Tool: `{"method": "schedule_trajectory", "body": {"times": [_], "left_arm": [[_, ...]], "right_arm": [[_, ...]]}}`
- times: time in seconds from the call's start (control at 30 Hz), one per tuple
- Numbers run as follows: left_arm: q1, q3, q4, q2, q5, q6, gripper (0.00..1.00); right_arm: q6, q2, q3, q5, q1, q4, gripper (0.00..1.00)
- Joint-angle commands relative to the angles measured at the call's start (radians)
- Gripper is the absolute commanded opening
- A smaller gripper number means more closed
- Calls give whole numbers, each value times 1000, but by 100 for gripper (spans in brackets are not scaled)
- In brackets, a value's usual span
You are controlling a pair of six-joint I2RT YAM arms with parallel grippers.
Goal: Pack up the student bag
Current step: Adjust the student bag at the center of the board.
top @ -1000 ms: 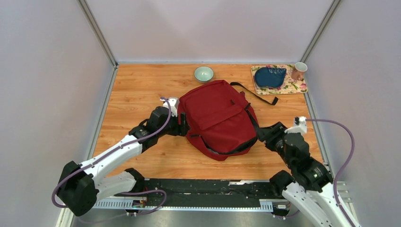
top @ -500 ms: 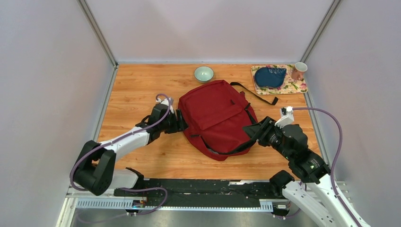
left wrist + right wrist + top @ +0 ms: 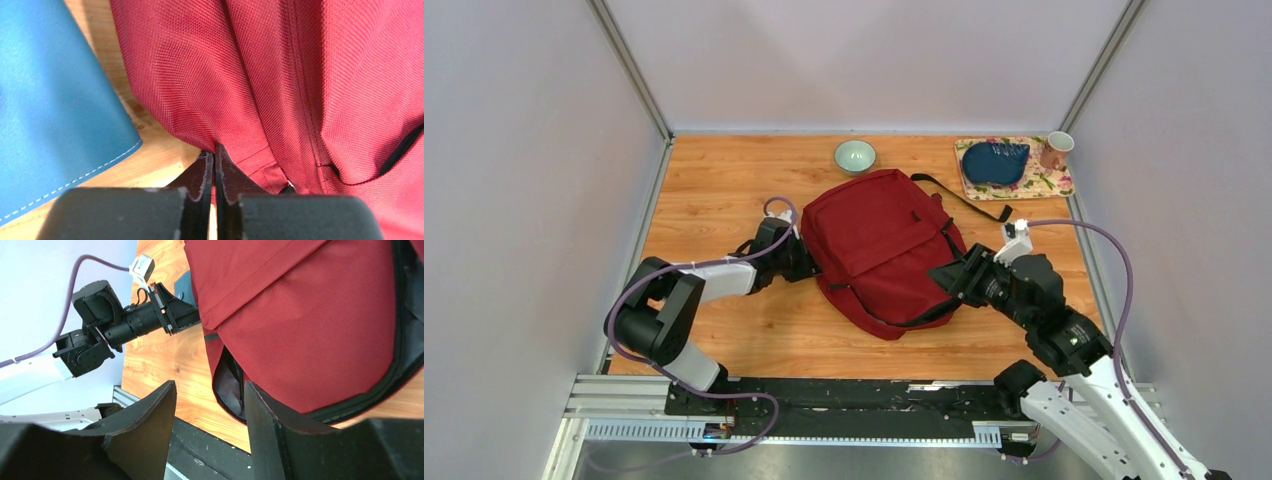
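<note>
On the table (image 3: pixel 714 180), the student bag (image 3: pixel 884 250) lay flat between my two grippers. Its long axis ran away from them, and its unzipped mouth gaped just ahead of the right gripper (image 3: pixel 209 386), which stood spread and empty. I judged the bag soft and floppy, best taken at a seam or zipper edge. My left gripper (image 3: pixel 215 152) was pressed together, apparently pinching a fold of the bag's side.

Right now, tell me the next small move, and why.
Probably ease the right gripper forward and close it on the lip of the gaping zipper mouth of the student bag. The left gripper is pinched shut on a fold of fabric at the bag's opposite edge, anchoring it, while the right one's jaws stand open short of that gap.
</note>
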Motion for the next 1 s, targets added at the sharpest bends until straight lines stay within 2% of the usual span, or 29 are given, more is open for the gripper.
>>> {"method": "schedule_trajectory", "body": {"times": [0.0, 0.17, 0.4, 0.5, 0.73, 0.97], "left_arm": [[-1, -4, 116, -1, 60, -33, 0], [1, -140, 204, -81, 54, -80, 0], [1, -292, 218, -223, -2, -99, 0], [1, -340, 210, -285, -6, -111, 0], [1, -417, 201, -394, -9, -122, 0], [-1, -435, 211, -412, 25, -123, 0]], "right_arm": [[-43, 72, 27, -105, 2, 95, 56], [-52, 176, 27, -218, 28, 187, 56], [-35, 391, 16, -274, 180, 287, 56], [-12, 463, -7, -242, 211, 321, 56], [-15, 537, -57, -38, 213, 273, 56], [-41, 620, -50, 15, 208, 262, 57]]}}
